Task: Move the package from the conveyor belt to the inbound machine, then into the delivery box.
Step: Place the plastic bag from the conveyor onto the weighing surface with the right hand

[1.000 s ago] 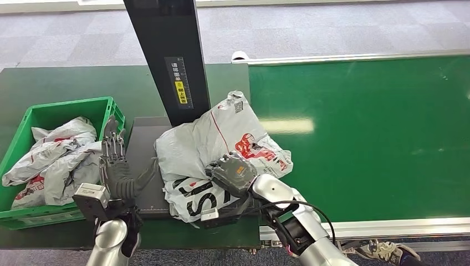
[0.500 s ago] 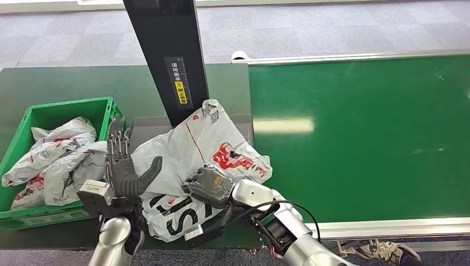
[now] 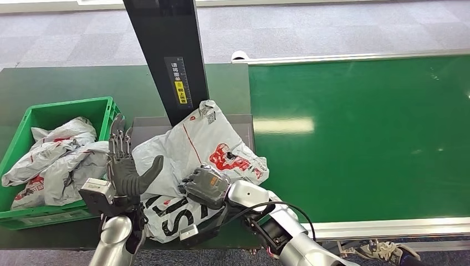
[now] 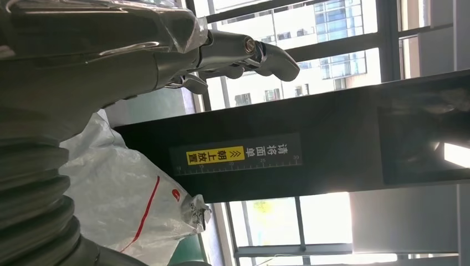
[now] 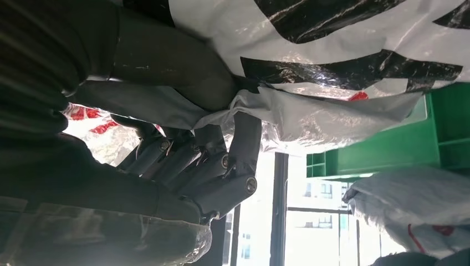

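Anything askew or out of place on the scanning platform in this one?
Yes: the package lies crooked, spilling over the front edge of the grey platform while the right hand grips it. The left hand is open beside it.

**Tight on the left, open on the right**

The black post blocks the far side. The green box is heaped with bags. The conveyor belt lies wide and bare to the right.

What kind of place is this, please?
Probably a parcel sorting station: a green conveyor belt, a black scanner post over a grey platform, and a green crate holding bagged packages.
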Available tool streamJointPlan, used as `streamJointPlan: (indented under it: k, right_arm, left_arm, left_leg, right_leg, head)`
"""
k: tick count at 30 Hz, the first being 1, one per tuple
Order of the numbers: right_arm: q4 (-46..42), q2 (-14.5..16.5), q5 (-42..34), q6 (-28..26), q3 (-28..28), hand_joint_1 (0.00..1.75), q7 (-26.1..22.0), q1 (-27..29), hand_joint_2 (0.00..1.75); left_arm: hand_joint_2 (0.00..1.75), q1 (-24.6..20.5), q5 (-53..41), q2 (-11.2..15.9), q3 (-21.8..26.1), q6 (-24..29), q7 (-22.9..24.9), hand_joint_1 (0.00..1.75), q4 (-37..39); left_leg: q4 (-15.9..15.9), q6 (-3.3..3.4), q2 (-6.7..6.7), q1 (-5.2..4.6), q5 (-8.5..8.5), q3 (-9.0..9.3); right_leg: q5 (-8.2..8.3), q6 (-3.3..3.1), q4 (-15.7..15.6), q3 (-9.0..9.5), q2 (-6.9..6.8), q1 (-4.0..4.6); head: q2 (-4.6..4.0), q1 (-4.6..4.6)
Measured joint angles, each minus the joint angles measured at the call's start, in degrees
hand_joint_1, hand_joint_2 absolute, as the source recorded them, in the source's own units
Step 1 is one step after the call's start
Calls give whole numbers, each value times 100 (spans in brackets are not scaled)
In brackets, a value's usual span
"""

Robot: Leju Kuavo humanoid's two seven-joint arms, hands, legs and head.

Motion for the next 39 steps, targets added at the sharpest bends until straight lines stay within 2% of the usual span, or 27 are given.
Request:
streamJointPlan:
  k: [2,3,10,15,24,28,33,37,39]
  right_arm:
    - [10,-7,-148,-22,-2,22,16,-39,175]
    - [12,-14,-229,-30,-5,0,37,-61,175]
    - [-182,-145,-977,-391,-231,0,54,-85,175]
    - [-832,-330,-1939,-556,-726,0,22,144,175]
    - [-2096,-498,-4161,430,-1828,0,-651,1076,175]
    - [-2580,-540,-4848,970,-2219,0,-782,1494,175]
    - [-3044,-554,-5433,1601,-2634,0,-813,1791,175]
    - [-3197,-552,-5435,1672,-2851,0,-817,1920,175]
    - [-3226,-550,-5321,1608,-2917,0,-817,1961,175]
  left_arm:
    - [175,0,5,9,0,0,0,0,1]
    - [175,0,10,14,1,0,0,0,2]
    - [175,3,20,36,4,2,0,0,2]
    - [175,51,-6,40,11,38,0,0,2]
    - [175,206,-104,40,37,42,0,0,-11]
    - [175,224,-217,63,-15,-539,59,0,61]
    - [175,209,-1292,147,-336,-1474,675,0,421]
    - [175,121,-2813,211,-748,-1580,1318,0,893]
    - [175,46,-3275,239,-882,-1596,1592,0,1121]
  left_leg:
    - [0,0,0,0,0,0]
    - [0,0,0,0,0,0]
    - [1,0,0,0,0,1]
    - [1,0,-1,0,0,-1]
    - [1,0,-1,0,-2,-3]
    - [1,0,-1,0,-2,-3]
    - [1,1,0,-1,-3,-3]
    - [1,1,-1,-1,-3,-3]
    - [1,1,-1,-1,-3,-2]
  right_leg:
    - [0,0,0,0,0,0]
    - [0,0,0,0,0,0]
    - [0,0,0,1,0,0]
    - [0,0,0,0,-1,0]
    - [-1,0,-1,-3,-1,0]
    - [-1,0,-2,-3,-1,0]
    - [-1,0,-3,-3,0,-1]
    - [0,0,-3,-3,0,-2]
    - [0,0,-2,-3,0,-1]
  head:
    - [0,0]
    - [-1,0]
    - [0,-1]
    - [0,0]
    - [0,-1]
    - [0,0]
    - [0,0]
    - [0,-1]
    - [0,-2]
